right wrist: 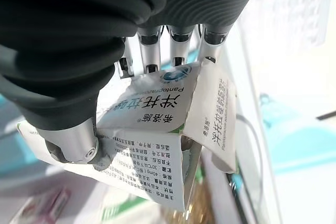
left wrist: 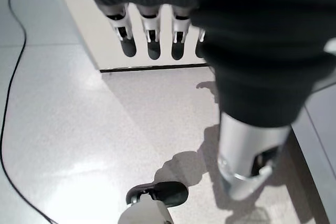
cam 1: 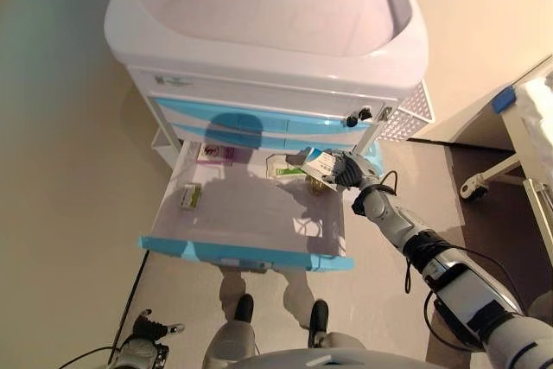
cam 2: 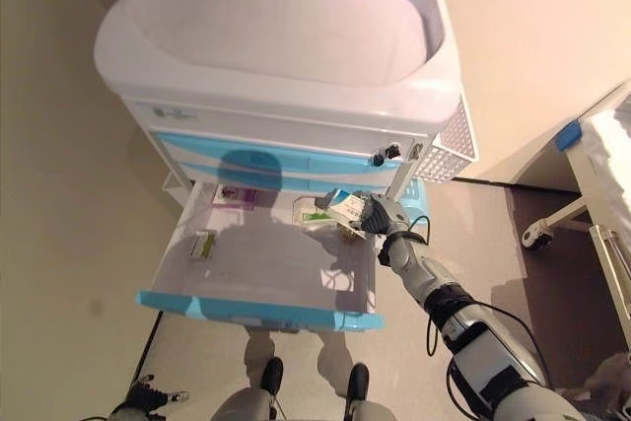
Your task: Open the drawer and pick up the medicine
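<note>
A white and blue medical cart (cam 1: 259, 49) stands ahead with its lowest drawer (cam 1: 246, 252) pulled out. My right hand (cam 1: 348, 170) is shut on a white medicine box with blue print (cam 1: 320, 162), held above the drawer's back right corner. The right wrist view shows the fingers (right wrist: 148, 45) and thumb (right wrist: 73, 142) pinching that box (right wrist: 163, 129). In the drawer lie a pink packet (cam 1: 215, 154), a green and white box (cam 1: 283, 168) and a small green box (cam 1: 189, 199). My left hand (cam 1: 143, 343) hangs at my side, well above the floor, fingers (left wrist: 152, 38) straight, empty.
A white perforated basket (cam 1: 406, 114) hangs on the cart's right side. A bed frame with a caster (cam 1: 505, 170) stands at the right. A wall (cam 1: 52, 127) runs along the left of the cart.
</note>
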Motion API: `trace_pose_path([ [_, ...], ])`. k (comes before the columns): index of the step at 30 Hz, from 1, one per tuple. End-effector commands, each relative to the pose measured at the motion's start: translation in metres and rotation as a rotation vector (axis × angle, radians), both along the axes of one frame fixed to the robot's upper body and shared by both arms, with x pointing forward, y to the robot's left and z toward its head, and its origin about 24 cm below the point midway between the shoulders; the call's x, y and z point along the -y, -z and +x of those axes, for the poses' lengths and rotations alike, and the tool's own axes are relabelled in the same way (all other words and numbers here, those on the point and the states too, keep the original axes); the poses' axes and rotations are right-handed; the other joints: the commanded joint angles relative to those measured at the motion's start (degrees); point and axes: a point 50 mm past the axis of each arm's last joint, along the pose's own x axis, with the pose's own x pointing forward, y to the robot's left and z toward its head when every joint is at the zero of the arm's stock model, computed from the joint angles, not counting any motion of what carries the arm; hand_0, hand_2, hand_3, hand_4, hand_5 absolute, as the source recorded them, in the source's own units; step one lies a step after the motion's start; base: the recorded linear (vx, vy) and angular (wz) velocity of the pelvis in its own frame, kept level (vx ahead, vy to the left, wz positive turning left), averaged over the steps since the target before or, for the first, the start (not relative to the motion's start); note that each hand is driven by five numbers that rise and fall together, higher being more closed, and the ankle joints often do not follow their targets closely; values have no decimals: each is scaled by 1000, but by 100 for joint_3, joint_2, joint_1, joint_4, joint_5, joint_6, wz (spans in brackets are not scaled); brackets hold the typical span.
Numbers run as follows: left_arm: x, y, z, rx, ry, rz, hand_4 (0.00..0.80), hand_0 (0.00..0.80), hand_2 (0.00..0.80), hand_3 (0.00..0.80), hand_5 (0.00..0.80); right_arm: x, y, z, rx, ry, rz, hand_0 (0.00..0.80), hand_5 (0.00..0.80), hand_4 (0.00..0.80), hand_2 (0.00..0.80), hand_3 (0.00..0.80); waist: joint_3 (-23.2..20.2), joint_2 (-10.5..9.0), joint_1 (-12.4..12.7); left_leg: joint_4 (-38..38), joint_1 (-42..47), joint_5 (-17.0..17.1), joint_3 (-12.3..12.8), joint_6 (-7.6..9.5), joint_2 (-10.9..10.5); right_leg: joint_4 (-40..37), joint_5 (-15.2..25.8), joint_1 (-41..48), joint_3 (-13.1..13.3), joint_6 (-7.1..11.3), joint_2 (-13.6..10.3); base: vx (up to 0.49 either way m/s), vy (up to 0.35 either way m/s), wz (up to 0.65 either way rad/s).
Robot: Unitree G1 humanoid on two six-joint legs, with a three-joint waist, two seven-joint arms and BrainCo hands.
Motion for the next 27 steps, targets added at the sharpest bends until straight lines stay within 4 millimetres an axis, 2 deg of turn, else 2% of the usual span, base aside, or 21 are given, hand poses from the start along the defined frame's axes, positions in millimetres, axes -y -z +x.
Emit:
trace_pose_path([
  [1,-6,2,-11,-65,-7,18,0,0,0,0,0,2,-31,7,123,-43,24,800,800,800,800,800,-146,13,-79,-335,-121,183,-215,163,-158,232,-122,-33,-107,308,107,68,1,-8],
  [16,2,9,-33,-124,-28,-15,0,0,0,0,0,36,-40,-25,183,-14,87,800,800,800,800,800,-627,129,-218,-486,413,70,-158,147,-96,178,-279,452,-134,313,94,54,-1,-1],
  [27,9,13,-43,-155,-32,-30,0,0,0,0,0,45,-58,-41,283,0,168,800,800,800,800,800,-721,162,-285,-446,510,37,-138,152,-83,204,-313,536,-161,298,91,10,-3,0],
])
